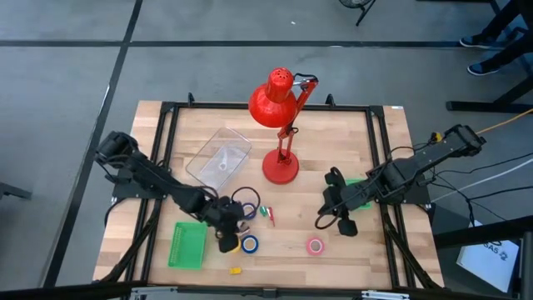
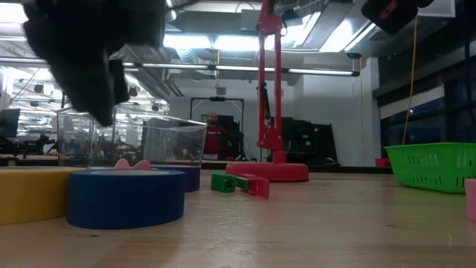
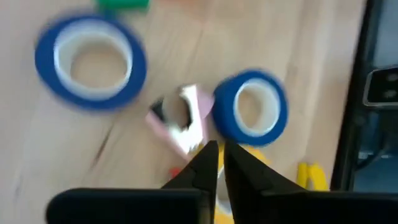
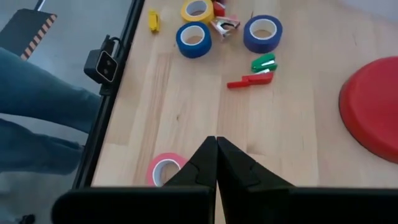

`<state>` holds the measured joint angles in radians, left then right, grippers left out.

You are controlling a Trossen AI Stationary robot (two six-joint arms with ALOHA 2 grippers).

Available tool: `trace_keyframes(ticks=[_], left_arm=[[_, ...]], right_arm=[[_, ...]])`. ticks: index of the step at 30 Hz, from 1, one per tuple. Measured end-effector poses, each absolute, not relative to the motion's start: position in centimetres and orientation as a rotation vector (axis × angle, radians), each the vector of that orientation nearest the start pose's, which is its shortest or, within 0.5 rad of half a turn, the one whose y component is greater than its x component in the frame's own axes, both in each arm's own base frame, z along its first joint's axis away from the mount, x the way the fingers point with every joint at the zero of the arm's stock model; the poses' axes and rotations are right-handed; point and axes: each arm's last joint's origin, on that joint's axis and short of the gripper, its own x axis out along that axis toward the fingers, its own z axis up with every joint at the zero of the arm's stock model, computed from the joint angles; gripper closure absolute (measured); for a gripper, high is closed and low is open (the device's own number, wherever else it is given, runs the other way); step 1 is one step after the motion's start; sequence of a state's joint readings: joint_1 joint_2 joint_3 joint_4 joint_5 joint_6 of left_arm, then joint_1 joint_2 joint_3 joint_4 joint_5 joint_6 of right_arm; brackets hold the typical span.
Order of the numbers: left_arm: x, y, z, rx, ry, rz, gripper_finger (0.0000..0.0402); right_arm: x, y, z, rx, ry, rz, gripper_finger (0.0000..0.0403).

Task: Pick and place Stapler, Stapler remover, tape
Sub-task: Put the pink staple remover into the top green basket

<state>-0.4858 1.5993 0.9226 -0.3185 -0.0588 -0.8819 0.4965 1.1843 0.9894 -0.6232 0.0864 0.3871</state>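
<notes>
Two blue tape rolls (image 3: 90, 62) (image 3: 250, 111) lie flat on the wood with a pink-and-white staple remover (image 3: 180, 121) between them. A yellow roll (image 4: 197, 9) lies beside them. A pink roll (image 1: 315, 245) lies apart, toward the near edge. A small green stapler (image 4: 264, 62) and a red one (image 4: 249, 81) lie near the lamp base. My left gripper (image 3: 217, 149) is shut and hovers above the yellow roll and the staple remover; the low view shows it (image 2: 82, 52) clear of the table. My right gripper (image 4: 216, 142) is shut and waits at the right side, above bare wood next to the pink roll (image 4: 163, 169).
A red desk lamp (image 1: 281, 100) stands mid-table on its round base (image 1: 281, 168). A clear plastic box (image 1: 219, 158) sits to the lamp's left, and a green basket (image 1: 188, 244) is at the near left. A small yellow piece (image 1: 236, 271) lies by the near edge. A black frame rims the table.
</notes>
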Motion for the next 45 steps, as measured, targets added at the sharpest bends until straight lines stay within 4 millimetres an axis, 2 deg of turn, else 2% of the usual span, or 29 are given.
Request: trace_keyframes(ticks=[6,12,19,25,29,37,45], left_arm=[[27.4,-14.0,17.0,-0.646,1.093,0.189,0.0325],[28.0,-13.8,15.5,-0.681,1.089,0.279,0.0276],[28.9,-13.8,14.2,-0.705,1.08,0.287,0.0259],[29.1,-13.6,14.1,-0.694,1.03,0.338,0.0272],[29.0,-13.6,14.2,-0.689,1.021,0.345,0.0294],[29.1,-13.5,14.3,-0.662,0.995,0.36,0.0391],[29.2,-13.4,14.3,-0.641,0.959,0.387,0.0399]], right_arm=[[21.3,11.3,29.1,0.112,0.809,0.247,0.0397],[21.4,11.3,29.2,0.114,0.799,0.25,0.0397],[21.4,11.3,29.2,0.112,0.799,0.251,0.0397],[21.4,11.3,29.2,0.111,0.799,0.252,0.0397],[21.4,11.3,29.2,0.105,0.798,0.254,0.0397],[21.4,11.3,29.2,0.093,0.796,0.259,0.0397],[21.4,11.3,29.2,0.093,0.796,0.259,0.0397]])
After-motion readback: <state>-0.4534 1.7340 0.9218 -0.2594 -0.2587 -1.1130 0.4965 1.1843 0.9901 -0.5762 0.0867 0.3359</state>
